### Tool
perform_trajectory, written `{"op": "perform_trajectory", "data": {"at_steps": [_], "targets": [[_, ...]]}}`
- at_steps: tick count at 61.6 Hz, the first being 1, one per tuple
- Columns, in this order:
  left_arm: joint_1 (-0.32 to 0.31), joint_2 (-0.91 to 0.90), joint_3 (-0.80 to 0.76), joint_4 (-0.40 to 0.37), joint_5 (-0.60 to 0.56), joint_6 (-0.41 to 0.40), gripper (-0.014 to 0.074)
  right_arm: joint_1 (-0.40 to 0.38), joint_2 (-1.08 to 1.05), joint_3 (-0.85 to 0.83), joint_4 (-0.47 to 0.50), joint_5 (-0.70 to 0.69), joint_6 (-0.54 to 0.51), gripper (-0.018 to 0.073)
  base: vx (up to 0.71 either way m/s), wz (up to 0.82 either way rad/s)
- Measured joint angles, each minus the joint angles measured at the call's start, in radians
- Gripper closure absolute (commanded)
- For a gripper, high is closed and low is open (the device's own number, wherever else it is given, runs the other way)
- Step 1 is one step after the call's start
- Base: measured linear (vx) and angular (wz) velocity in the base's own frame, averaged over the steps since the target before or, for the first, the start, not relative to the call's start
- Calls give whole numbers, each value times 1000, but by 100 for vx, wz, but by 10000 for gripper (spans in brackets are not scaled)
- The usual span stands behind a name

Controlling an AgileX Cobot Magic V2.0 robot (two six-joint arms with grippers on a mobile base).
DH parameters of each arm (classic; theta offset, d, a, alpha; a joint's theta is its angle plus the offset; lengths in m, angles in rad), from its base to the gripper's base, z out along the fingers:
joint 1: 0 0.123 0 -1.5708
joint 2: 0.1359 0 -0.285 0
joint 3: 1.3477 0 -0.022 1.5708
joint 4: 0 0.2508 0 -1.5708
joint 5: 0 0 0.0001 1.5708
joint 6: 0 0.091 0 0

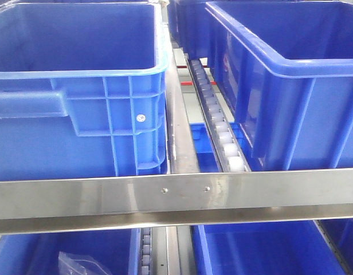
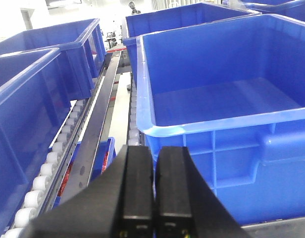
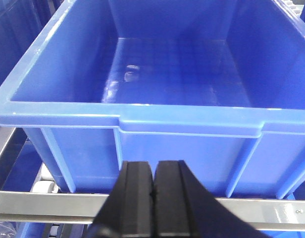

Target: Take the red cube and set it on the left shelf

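No red cube shows in any view. The shelf's steel front rail (image 1: 176, 197) with two rivets runs across the front view, and white roller tracks (image 1: 219, 123) run back between two large blue crates. The left crate (image 1: 79, 91) and the right crate (image 1: 291, 80) both look empty. My left gripper (image 2: 154, 151) is shut and empty, in front of an empty blue crate (image 2: 222, 99). My right gripper (image 3: 153, 166) is shut and empty, in front of another empty blue crate (image 3: 172, 64) and above the steel rail (image 3: 43, 206).
More blue crates (image 1: 262, 249) stand on the tier below the rail, one holding a clear plastic bag (image 1: 79, 263). In the left wrist view a roller track (image 2: 48, 163) and a steel divider (image 2: 98, 124) run back between crates, with further crates (image 2: 48, 49) behind.
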Motion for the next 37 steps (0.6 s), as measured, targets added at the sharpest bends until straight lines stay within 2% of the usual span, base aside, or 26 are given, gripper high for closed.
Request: {"op": "perform_trajectory", "data": {"at_steps": [22, 37], "targets": [[0, 0, 0, 0, 0, 0, 491, 0, -35, 0, 0, 12, 0, 509, 0, 0], [0, 0, 0, 0, 0, 0, 491, 0, -141, 56, -23, 10, 0, 509, 0, 0]]}}
